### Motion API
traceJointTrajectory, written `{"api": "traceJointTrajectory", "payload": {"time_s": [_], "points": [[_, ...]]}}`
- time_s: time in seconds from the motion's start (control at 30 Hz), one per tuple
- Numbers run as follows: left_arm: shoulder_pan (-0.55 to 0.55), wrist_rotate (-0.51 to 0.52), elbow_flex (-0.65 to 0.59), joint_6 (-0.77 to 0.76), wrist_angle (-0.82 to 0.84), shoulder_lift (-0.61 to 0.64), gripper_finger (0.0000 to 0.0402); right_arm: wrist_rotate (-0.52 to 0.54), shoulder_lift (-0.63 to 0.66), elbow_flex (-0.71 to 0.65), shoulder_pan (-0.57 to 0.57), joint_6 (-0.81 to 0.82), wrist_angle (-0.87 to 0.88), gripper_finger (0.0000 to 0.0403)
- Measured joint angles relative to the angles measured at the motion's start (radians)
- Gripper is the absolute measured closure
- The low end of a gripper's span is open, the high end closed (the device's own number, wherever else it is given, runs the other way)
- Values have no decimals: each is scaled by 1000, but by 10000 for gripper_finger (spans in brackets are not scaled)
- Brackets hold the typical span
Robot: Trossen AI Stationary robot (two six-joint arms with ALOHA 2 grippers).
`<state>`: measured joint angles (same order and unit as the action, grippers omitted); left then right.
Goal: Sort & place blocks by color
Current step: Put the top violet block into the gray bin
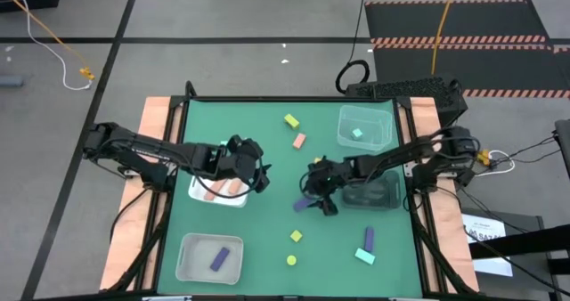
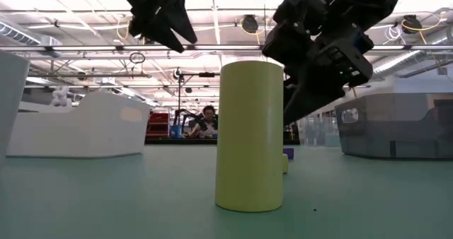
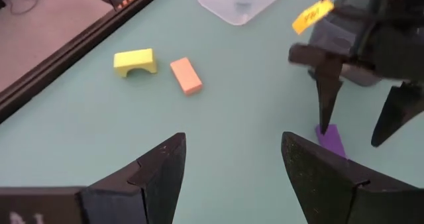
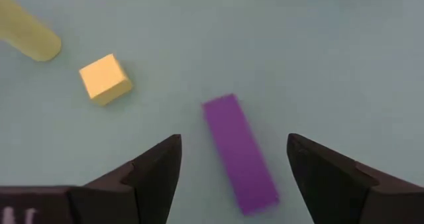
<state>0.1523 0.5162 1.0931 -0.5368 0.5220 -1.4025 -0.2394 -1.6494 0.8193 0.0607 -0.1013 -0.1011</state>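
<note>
My right gripper (image 4: 233,144) is open and low over a purple bar (image 4: 238,154) that lies flat on the green table; its fingers stand on either side of the bar with gaps showing. In the high view this gripper (image 1: 316,192) is at mid-table and the bar (image 1: 303,205) shows just beside it. My left gripper (image 3: 233,141) is open and empty, raised by the white tray (image 1: 203,197) that holds salmon blocks (image 1: 223,188). A yellow arch (image 3: 136,61) and a salmon bar (image 3: 186,75) lie toward the far edge.
A clear tray (image 1: 343,136) at far right holds a mint block (image 1: 357,133); a dark tray (image 1: 387,199) sits beside my right arm. A clear tray (image 1: 187,264) at near left holds a purple bar (image 1: 219,259). A yellow cube (image 1: 296,236), yellow cylinder (image 2: 249,136), purple bar (image 1: 369,239) and mint block (image 1: 364,256) lie near.
</note>
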Motion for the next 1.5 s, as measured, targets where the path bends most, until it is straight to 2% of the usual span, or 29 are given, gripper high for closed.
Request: {"api": "traceJointTrajectory", "payload": {"time_s": [0.17,0.33,0.53,0.67,0.87,1.03,1.1,1.33,1.5], "points": [[33,-1,0,4,1,0,151,6,-88,49,38,-16,0,142],[67,-1,0,4,1,0,151,105,-141,59,47,-82,0,142],[92,-1,0,-5,1,0,151,107,-162,61,46,-62,-3,153],[99,-1,0,-8,1,0,151,110,-164,61,46,-60,-1,198],[98,-2,0,16,1,0,151,114,-163,61,46,-46,4,319],[98,-20,0,29,1,0,151,129,-125,57,40,-65,31,319],[98,-20,0,30,1,0,151,187,-92,55,39,-69,34,319],[78,-18,1,26,-16,-13,151,533,88,57,39,-194,5,319],[50,-18,2,36,-98,-32,151,678,212,57,38,-270,-30,319]]}}
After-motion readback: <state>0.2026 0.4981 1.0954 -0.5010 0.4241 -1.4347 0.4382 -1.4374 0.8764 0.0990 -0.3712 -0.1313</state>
